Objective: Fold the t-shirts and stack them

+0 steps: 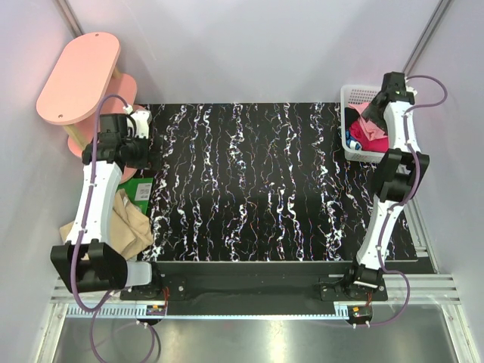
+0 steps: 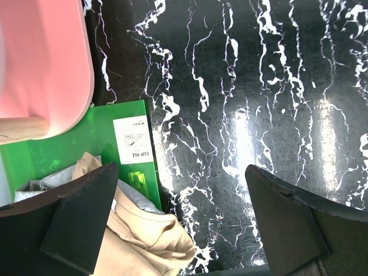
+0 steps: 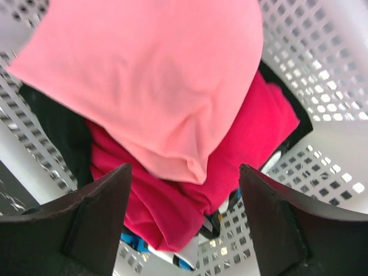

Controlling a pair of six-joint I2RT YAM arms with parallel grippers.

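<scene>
The salmon-pink t-shirt lies crumpled on top of the magenta-red t-shirt inside the white lattice basket at the table's far right. My right gripper hangs open just above them, holding nothing; in the top view it is over the basket. The tan-beige t-shirt lies bunched off the table's left edge, also seen in the left wrist view. My left gripper is open and empty above the table's left edge, beside the tan shirt.
A green clip-file folder and a grey cloth lie under the tan shirt. Pink oval shelf boards stand at the far left. The basket also holds a black cloth and a blue-and-white item. The table is black marbled.
</scene>
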